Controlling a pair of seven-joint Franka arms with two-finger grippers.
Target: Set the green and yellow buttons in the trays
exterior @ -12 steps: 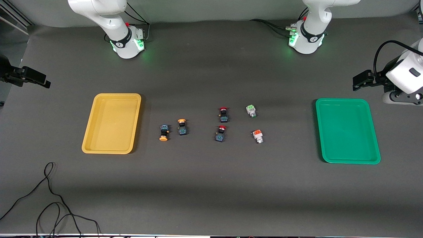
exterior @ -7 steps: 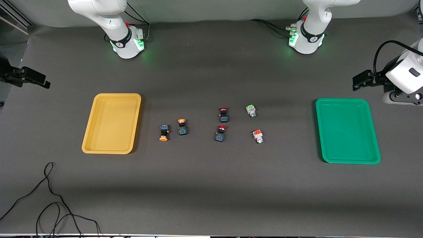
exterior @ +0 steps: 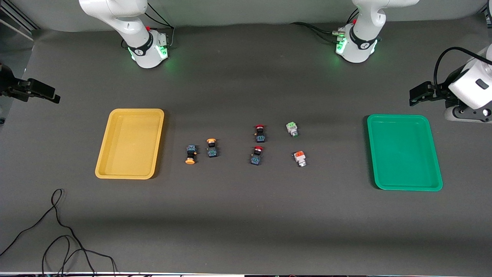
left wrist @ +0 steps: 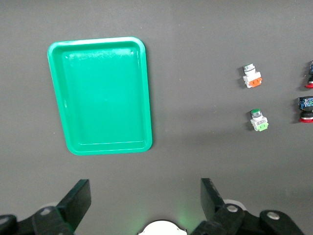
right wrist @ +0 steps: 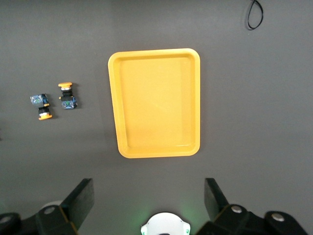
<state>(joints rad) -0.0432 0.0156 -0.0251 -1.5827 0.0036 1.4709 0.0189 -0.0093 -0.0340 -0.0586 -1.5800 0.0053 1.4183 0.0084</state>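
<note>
Two yellow-capped buttons (exterior: 190, 154) (exterior: 211, 147) lie side by side on the table beside the empty yellow tray (exterior: 130, 143); they also show in the right wrist view (right wrist: 40, 106) (right wrist: 66, 95). A whitish button with a green block (exterior: 292, 129) and one with an orange block (exterior: 300, 158) lie toward the empty green tray (exterior: 403, 152), and show in the left wrist view (left wrist: 258, 120) (left wrist: 252, 77). My left gripper (exterior: 412, 96) (left wrist: 145, 188) is open and empty, high beside the green tray (left wrist: 100, 95). My right gripper (exterior: 57, 98) (right wrist: 146, 188) is open and empty, high beside the yellow tray (right wrist: 156, 103).
Two red-capped black-blue switches (exterior: 260, 133) (exterior: 256, 155) lie between the yellow-capped and the whitish buttons. A black cable (exterior: 57, 231) loops on the table near the front camera at the right arm's end. The arm bases (exterior: 148, 50) (exterior: 355, 44) stand farthest from the camera.
Both grippers have shifted only very slightly. Nothing on the table has moved.
</note>
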